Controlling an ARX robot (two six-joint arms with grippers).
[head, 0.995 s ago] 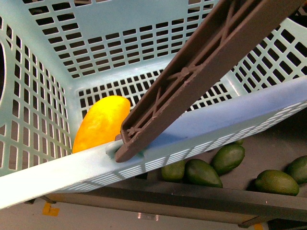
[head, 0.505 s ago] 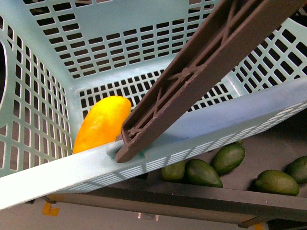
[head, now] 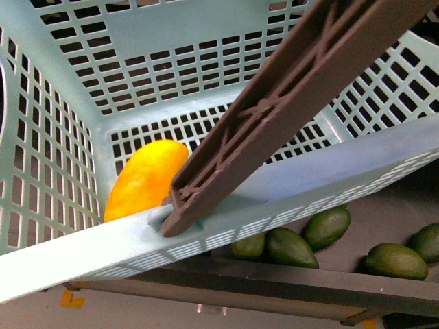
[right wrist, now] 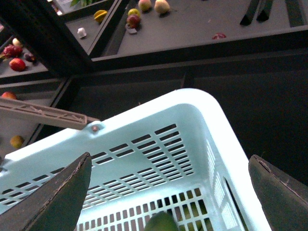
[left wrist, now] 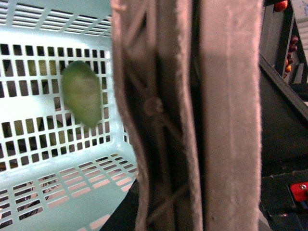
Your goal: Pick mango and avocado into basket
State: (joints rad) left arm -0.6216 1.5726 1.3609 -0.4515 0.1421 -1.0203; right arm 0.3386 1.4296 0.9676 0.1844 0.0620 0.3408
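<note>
The turquoise basket [head: 103, 253] fills the front view, hanging tilted by its brown handle [head: 288, 103]. The yellow mango [head: 144, 179] lies inside it against the near wall. My left gripper [left wrist: 178, 207] is shut on the handle [left wrist: 192, 120], which hides its fingers. In the left wrist view a blurred green avocado [left wrist: 82, 94] shows inside the basket [left wrist: 48, 187] over the slotted floor. My right gripper [right wrist: 169, 156] is open and empty above the basket's rim [right wrist: 192, 98], with the avocado [right wrist: 161, 222] just below between its fingers.
Several more avocados [head: 288, 247] lie on a dark shelf under the basket, one at the far right [head: 394, 260]. Dark shelves with apples and other fruit [right wrist: 134, 19] stand beyond the basket.
The basket and its handle have shifted slightly down and tilted a little in the front view; the mango moved with it.
</note>
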